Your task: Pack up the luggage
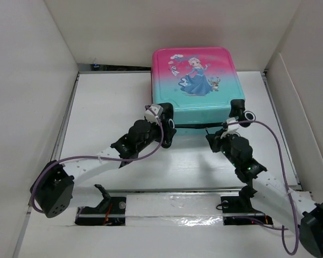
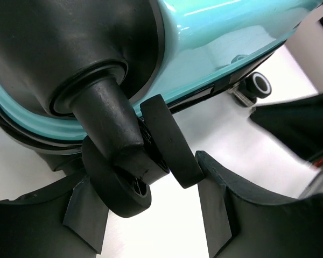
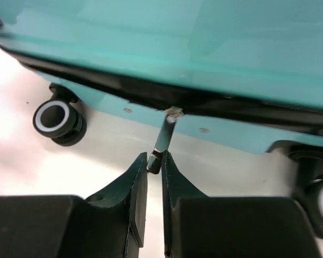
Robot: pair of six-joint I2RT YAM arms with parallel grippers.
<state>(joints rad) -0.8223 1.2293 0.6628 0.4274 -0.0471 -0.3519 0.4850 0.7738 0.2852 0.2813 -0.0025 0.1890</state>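
Note:
The luggage (image 1: 196, 94) lies flat and closed at the back centre, pink fading to teal with a cartoon princess on its lid. My left gripper (image 1: 167, 135) is at its near-left corner. In the left wrist view this gripper (image 2: 142, 177) is closed on a black twin caster wheel (image 2: 124, 185) under the teal shell (image 2: 231, 32). My right gripper (image 1: 219, 131) is at the near edge. In the right wrist view this gripper (image 3: 154, 158) is shut on the metal zipper pull (image 3: 163, 140) hanging from the dark seam of the luggage (image 3: 177, 43).
White walls (image 1: 32, 64) box in the white table (image 1: 107, 102) on the left, back and right. Other caster wheels show at the luggage's near edge (image 3: 54, 119) (image 2: 257, 86). The arm bases (image 1: 102, 207) sit on the near rail.

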